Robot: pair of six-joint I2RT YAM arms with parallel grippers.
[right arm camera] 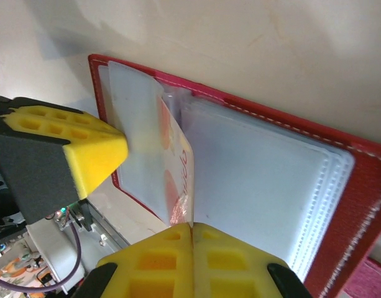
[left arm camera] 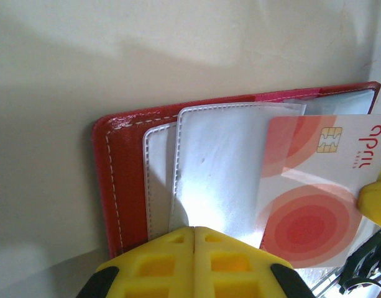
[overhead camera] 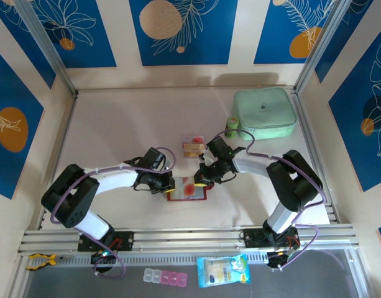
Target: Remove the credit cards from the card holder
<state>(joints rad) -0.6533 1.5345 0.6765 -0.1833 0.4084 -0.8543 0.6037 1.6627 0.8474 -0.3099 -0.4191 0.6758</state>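
Card holder (left arm camera: 125, 186) open; credit card (left arm camera: 308, 214) half out.

Card holder (overhead camera: 187, 189) lies open on tabletop (overhead camera: 115, 124), near centre, between both arms. Left tool (overhead camera: 168, 184) at holder's left edge, pinching inner sleeve (left arm camera: 221, 167). Right tool (overhead camera: 200, 181) over holder's far right part, clamped on credit card (left arm camera: 314, 186) lying partly out of sleeve. Two loose cards (overhead camera: 192, 148) just behind holder. Case (overhead camera: 265, 112) in far right corner, bottle (overhead camera: 232, 126) against its left side.
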